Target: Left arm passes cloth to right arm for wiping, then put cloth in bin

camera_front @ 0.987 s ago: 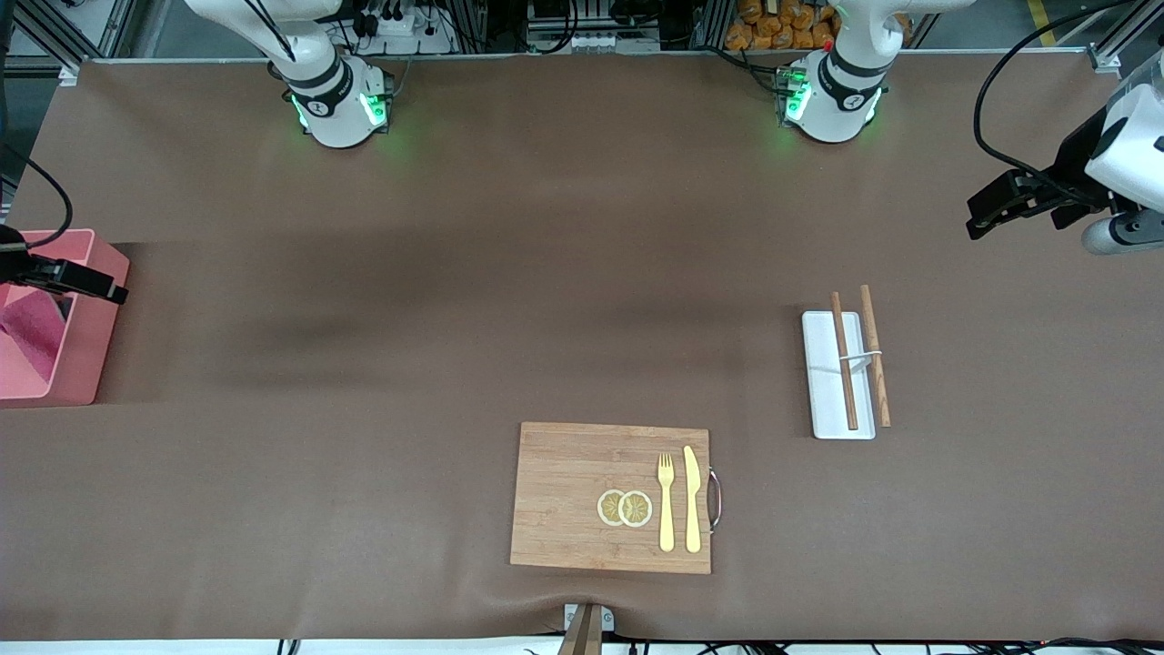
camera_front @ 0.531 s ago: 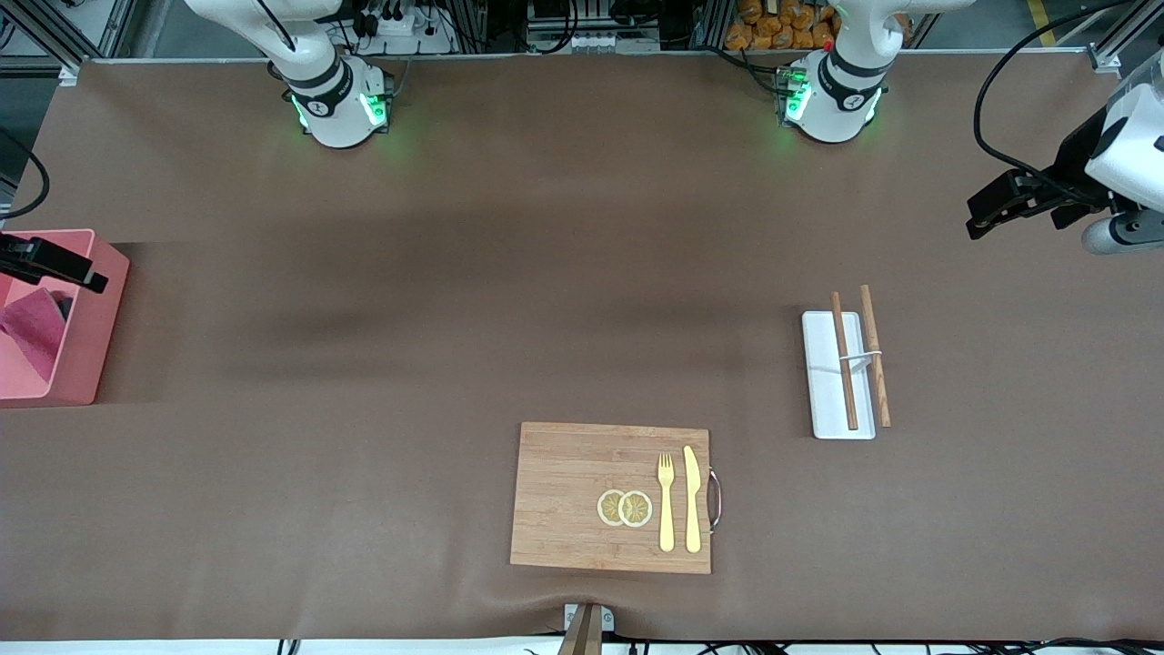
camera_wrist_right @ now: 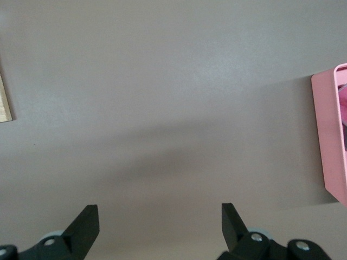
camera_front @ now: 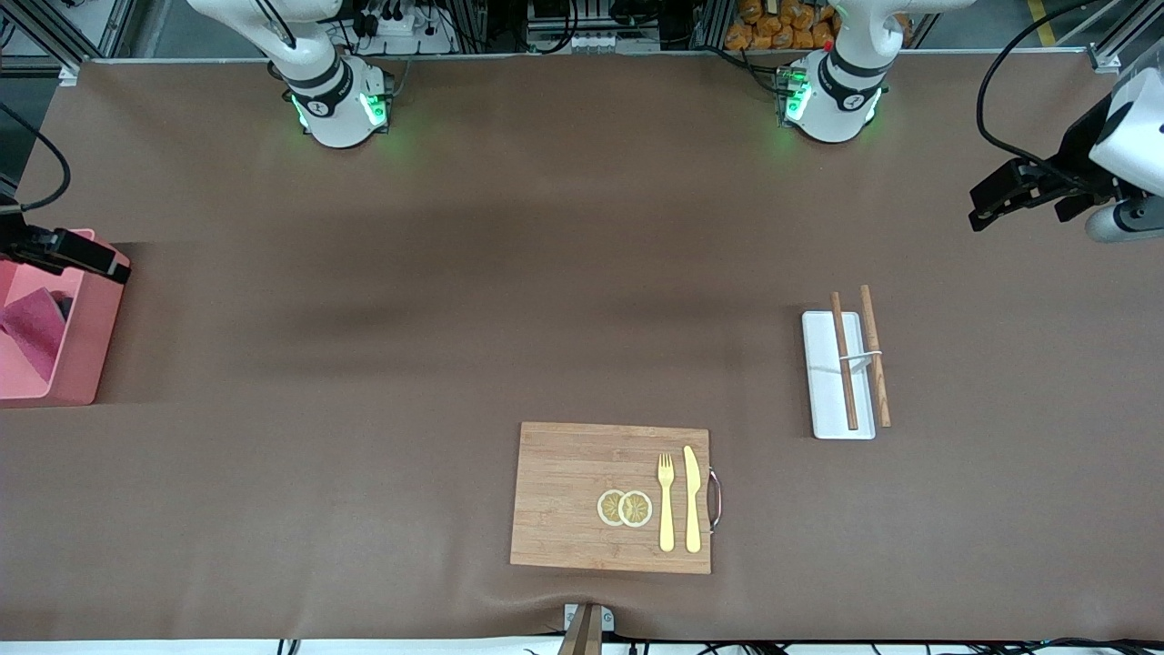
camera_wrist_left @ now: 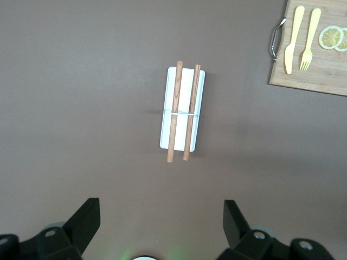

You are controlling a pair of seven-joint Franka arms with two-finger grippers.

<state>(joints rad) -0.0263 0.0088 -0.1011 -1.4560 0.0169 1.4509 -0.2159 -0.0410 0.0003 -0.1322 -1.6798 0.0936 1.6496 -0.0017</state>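
We find the cloth (camera_front: 32, 329) lying inside the bin (camera_front: 86, 341), which stands at the right arm's end of the table (camera_front: 455, 273). The right gripper (camera_front: 77, 257) hangs over the bin's upper rim with its fingers (camera_wrist_right: 84, 225) spread wide and nothing between them. The left gripper (camera_front: 1009, 193) waits above the left arm's end of the table, its fingers (camera_wrist_left: 87, 219) likewise released and empty. We note a white tray (camera_front: 826, 400) carrying a pair of chopsticks (camera_front: 844, 360), well apart from the bin. A wooden board (camera_front: 564, 496), nearer to the front camera than the tray, bears two lemon slices (camera_front: 625, 508), a fork (camera_front: 666, 502) and a knife (camera_front: 692, 498).
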